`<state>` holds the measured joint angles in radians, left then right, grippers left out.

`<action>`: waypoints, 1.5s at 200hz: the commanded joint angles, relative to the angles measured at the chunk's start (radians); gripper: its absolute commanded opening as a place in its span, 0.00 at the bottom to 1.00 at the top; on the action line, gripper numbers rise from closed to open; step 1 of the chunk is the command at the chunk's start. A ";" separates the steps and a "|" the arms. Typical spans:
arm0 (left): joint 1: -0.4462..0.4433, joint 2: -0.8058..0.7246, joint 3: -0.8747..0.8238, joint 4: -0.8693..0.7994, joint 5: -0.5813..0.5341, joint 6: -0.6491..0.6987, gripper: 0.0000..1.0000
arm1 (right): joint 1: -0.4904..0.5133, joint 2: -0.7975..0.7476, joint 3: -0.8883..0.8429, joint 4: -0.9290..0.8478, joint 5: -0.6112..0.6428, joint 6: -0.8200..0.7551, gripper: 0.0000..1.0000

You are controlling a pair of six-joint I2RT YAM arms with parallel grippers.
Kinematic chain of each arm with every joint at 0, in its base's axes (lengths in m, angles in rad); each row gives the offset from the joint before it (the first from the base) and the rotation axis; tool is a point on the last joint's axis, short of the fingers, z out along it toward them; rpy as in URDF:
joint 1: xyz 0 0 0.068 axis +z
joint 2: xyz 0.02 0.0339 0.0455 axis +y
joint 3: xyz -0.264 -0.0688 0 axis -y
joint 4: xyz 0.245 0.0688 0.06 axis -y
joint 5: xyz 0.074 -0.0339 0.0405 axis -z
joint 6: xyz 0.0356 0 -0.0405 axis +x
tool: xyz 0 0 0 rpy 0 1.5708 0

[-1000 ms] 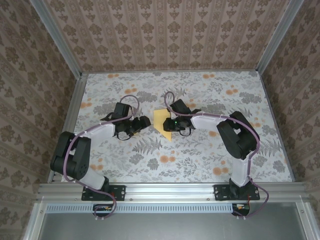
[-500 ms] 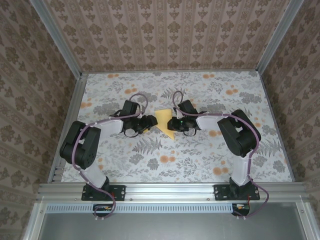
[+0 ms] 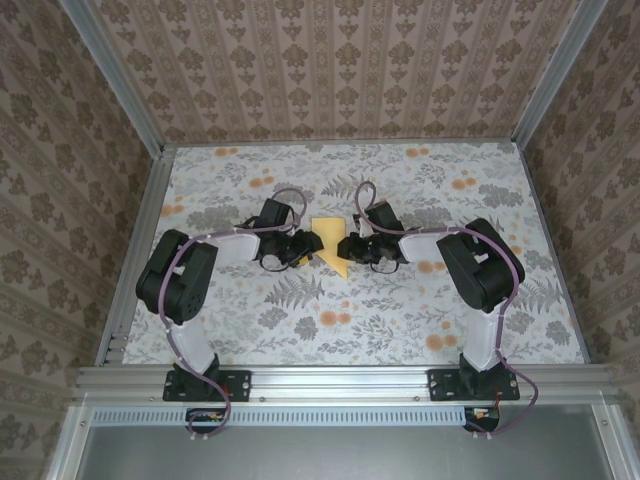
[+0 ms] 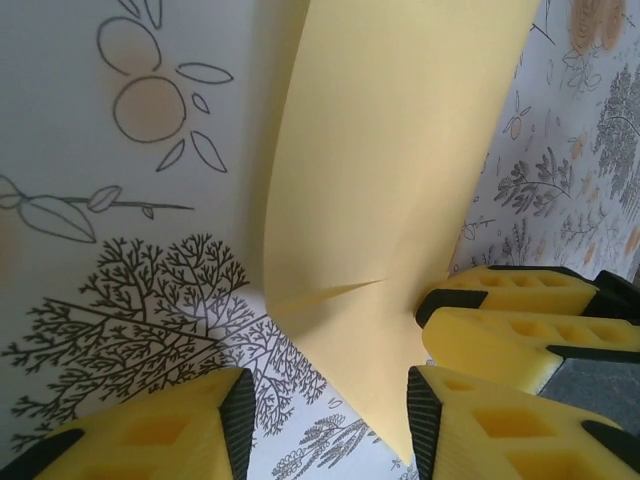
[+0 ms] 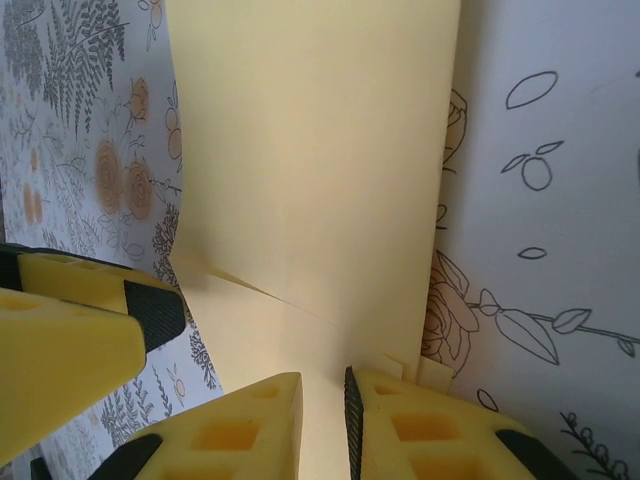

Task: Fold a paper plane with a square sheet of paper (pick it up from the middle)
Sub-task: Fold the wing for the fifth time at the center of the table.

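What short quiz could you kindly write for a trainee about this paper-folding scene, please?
1. True or false: the left gripper is open, with its fingers set wide apart.
2. Where does the square sheet of paper lie? A) between the left gripper and the right gripper; B) in the far left corner; C) against the back wall.
3. Fill in: the sheet's colour is ____.

Key: 1 true; 2 A; 3 yellow.
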<state>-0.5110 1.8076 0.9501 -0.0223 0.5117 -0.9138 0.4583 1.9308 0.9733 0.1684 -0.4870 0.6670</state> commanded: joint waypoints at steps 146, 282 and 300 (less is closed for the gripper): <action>-0.009 0.094 0.107 -0.007 -0.022 -0.037 0.17 | -0.024 0.007 -0.041 -0.016 0.011 -0.023 0.21; -0.080 -0.013 0.152 -0.172 -0.157 -0.063 0.00 | 0.154 -0.336 -0.243 0.141 0.475 -0.504 0.56; -0.086 -0.014 0.164 -0.188 -0.159 -0.067 0.00 | 0.214 -0.354 -0.274 0.187 0.562 -0.577 0.56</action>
<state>-0.5884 1.8271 1.0851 -0.1535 0.3801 -0.9577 0.6075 1.6127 0.7414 0.2775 -0.1299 0.2501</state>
